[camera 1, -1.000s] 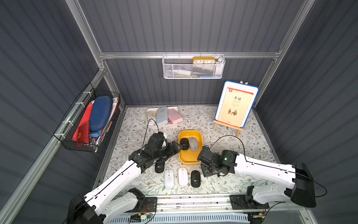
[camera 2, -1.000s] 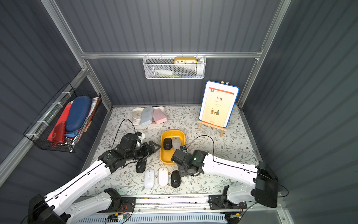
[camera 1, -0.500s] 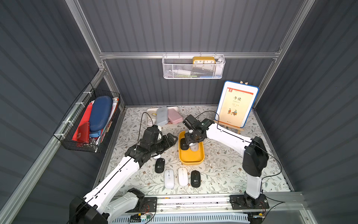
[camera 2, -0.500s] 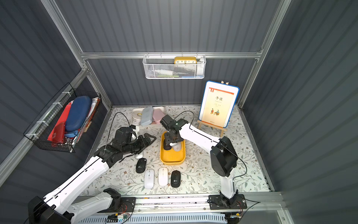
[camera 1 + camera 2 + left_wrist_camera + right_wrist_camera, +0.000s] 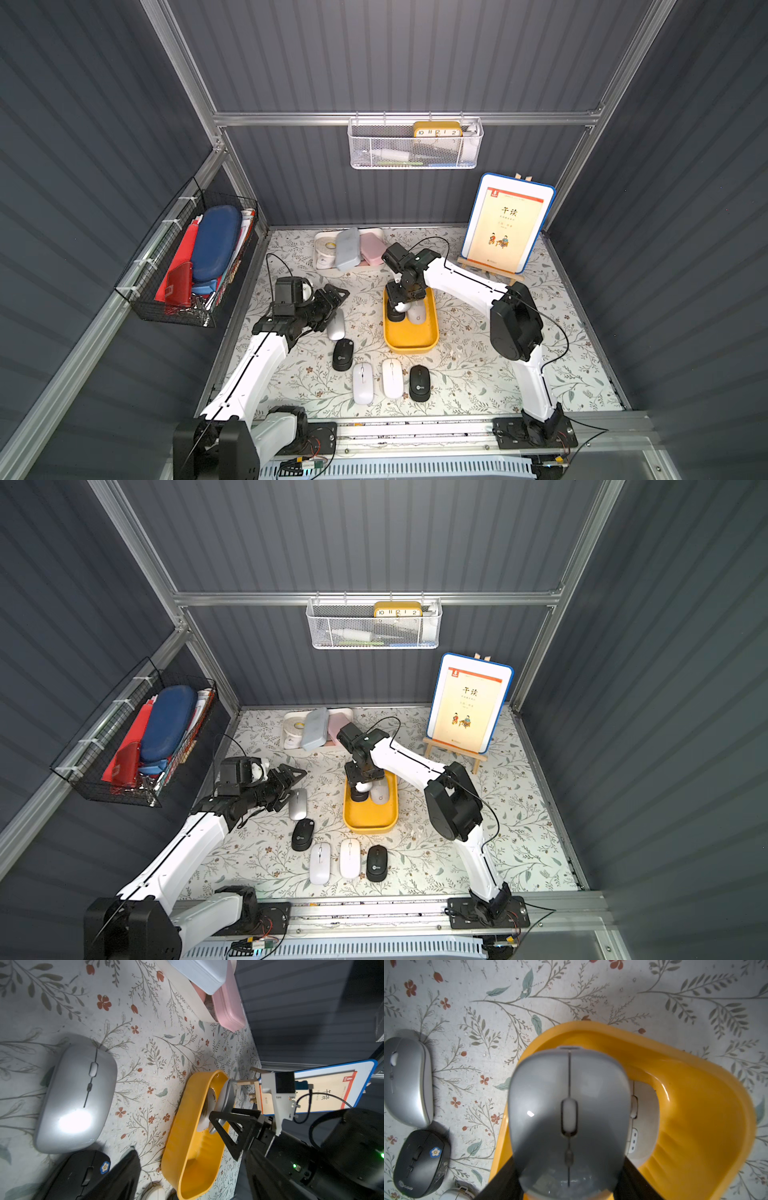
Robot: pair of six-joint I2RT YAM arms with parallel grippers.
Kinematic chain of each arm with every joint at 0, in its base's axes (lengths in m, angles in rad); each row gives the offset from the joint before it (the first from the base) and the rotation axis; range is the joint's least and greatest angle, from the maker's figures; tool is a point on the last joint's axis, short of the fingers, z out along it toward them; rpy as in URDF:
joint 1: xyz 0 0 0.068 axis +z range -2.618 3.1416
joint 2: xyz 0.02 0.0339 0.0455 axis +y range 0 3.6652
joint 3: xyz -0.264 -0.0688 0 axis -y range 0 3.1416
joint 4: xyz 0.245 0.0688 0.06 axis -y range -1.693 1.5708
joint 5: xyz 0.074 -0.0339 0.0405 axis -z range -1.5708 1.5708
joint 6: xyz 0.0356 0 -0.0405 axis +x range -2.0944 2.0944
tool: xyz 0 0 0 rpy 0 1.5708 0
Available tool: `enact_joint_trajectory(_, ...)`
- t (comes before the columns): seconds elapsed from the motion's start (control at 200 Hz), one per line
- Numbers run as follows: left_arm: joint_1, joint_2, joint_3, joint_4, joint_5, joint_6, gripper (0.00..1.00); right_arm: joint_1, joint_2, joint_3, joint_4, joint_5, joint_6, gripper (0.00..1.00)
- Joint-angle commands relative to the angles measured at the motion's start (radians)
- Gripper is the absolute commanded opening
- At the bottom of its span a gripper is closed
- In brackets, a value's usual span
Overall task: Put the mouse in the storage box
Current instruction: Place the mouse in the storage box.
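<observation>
Grey rounded plastic mouse (image 5: 569, 1115) is pinched in our R gripper (image 5: 400, 302), over the far end of the shallow yellow plastic storage box (image 5: 411, 343); we see L gripper (image 5: 336, 303) spread wide, empty, just beside a flat silver mouse (image 5: 336, 326).

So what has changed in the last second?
The right gripper swung from near the front row of mice to the far end of the storage box and is shut on a grey mouse above it. The left gripper, open, drew back from the box to above the silver mouse. The box and that row stayed put.
</observation>
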Motion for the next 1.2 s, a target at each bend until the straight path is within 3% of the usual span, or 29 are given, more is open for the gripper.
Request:
enact_joint_trajectory(0.0, 0.004, -0.017, 0.014, 0.013, 0.03, 0.047, 0.83, -0.01, 0.033, 0.028, -0.046, -0.026, 0.028, 0.61)
enact_joint_trajectory(0.47, 0.004, -0.019, 0.03, 0.001, 0.059, 0.107, 0.84, -0.016, 0.148, 0.154, -0.147, -0.058, 0.035, 0.64)
enact_joint_trajectory(0.79, 0.004, -0.017, 0.025, 0.0, 0.091, 0.123, 0.83, -0.015, 0.128, 0.161, -0.16, -0.039, 0.016, 0.74)
enact_joint_trajectory(1.001, 0.001, -0.036, 0.042, 0.024, 0.123, 0.111, 0.83, 0.022, -0.031, 0.096, -0.088, 0.006, 0.024, 0.75)
enact_joint_trajectory(1.196, -0.051, -0.107, -0.014, -0.02, 0.19, 0.111, 0.84, 0.087, -0.292, -0.131, -0.052, 0.097, 0.044, 0.76)
